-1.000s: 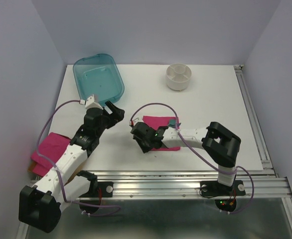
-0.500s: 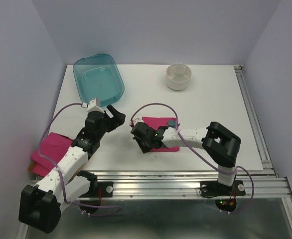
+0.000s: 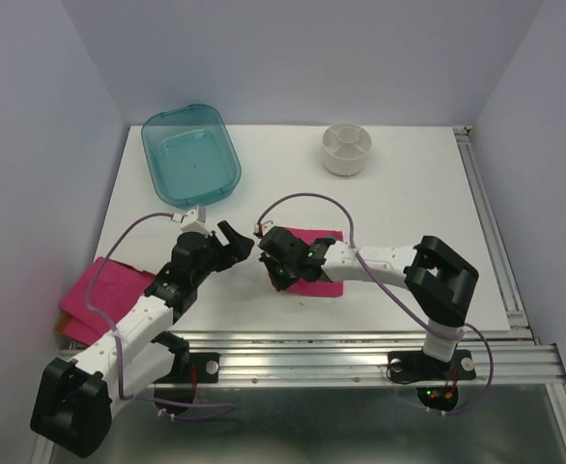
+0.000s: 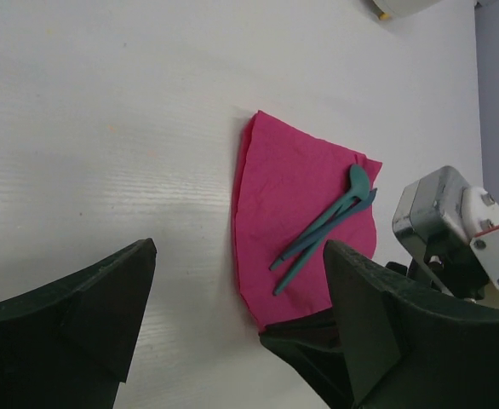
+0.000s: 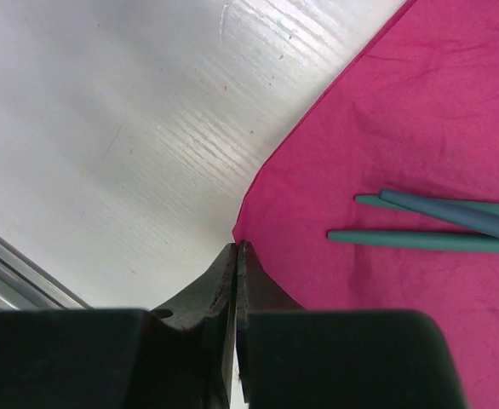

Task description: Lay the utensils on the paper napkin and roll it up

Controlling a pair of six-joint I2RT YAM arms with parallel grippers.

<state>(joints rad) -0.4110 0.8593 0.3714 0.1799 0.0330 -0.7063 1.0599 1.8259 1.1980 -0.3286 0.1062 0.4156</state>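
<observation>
Right fingers (image 5: 209, 296) tight on paper napkin (image 5: 403, 128) corner; left fingers (image 4: 88, 298) wide

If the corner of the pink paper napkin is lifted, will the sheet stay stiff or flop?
Probably floppy: the paper napkin looks thin and creased. The utensils lying loose on it may slide or roll.

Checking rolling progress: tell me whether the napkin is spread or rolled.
Spread: the paper napkin lies open, unrolled, utensils on top; right pincer shut on its corner.

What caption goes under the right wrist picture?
Right gripper pinching a corner of the paper napkin, with teal utensils lying on it.
</observation>
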